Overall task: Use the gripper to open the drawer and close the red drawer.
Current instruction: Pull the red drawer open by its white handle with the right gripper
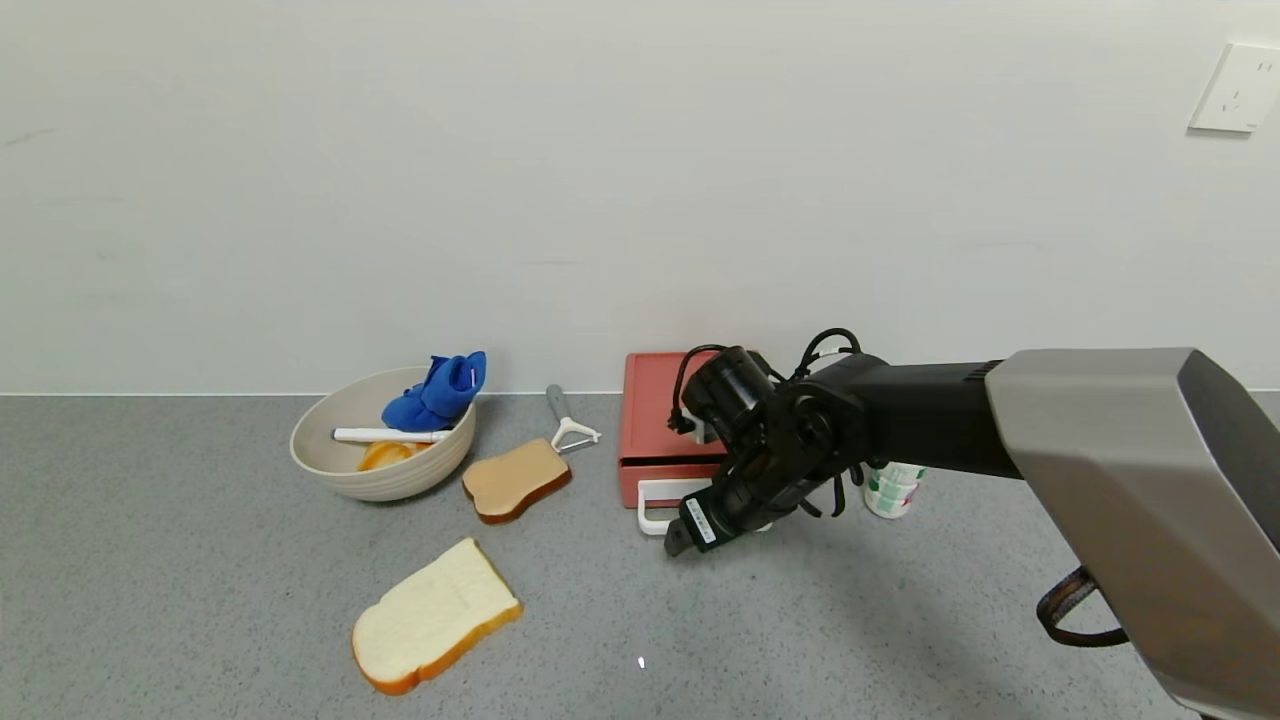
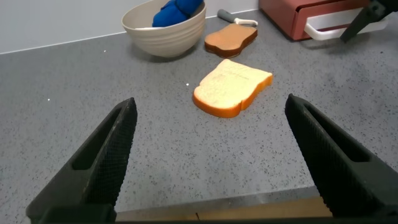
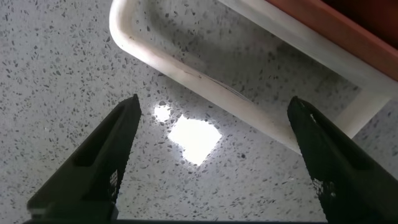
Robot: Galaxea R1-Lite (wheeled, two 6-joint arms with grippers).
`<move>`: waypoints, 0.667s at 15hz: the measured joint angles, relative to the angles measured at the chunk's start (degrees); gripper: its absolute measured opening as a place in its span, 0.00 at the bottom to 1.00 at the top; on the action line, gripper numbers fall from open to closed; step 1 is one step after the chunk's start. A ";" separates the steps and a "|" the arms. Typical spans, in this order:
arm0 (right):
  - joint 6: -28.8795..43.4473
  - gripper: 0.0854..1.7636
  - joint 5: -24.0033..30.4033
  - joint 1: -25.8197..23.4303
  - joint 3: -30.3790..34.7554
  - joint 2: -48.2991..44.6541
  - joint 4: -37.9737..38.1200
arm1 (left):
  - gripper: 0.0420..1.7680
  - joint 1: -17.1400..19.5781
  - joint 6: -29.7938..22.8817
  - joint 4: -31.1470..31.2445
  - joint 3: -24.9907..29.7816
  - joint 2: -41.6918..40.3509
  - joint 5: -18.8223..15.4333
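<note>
The coral-red drawer point(image 1: 665, 420) stands by the wall, its white loop handle point(image 1: 652, 500) facing the front. The tray looks pushed in or nearly so. My right gripper point(image 1: 690, 535) is open and empty, pointing down at the handle, close above the table. In the right wrist view the handle point(image 3: 205, 81) runs between the open fingers point(image 3: 214, 101), with the drawer's red front point(image 3: 348, 31) behind it. My left gripper point(image 2: 210, 101) is open and empty near the table's front edge. The left wrist view also shows the drawer point(image 2: 292, 15).
A beige bowl point(image 1: 340, 470) holding a blue cloth point(image 1: 436, 392) and a white pen stands left of the drawer. A peeler point(image 1: 566, 420), a brown toast slice point(image 1: 515, 480) and a white bread slice point(image 1: 435, 615) lie on the grey table. A cup point(image 1: 892, 490) stands behind the right arm.
</note>
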 joint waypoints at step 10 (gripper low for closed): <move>6.17 0.97 0.00 2.38 2.19 -0.74 8.16 | 0.97 0.00 0.00 0.05 0.00 0.00 0.00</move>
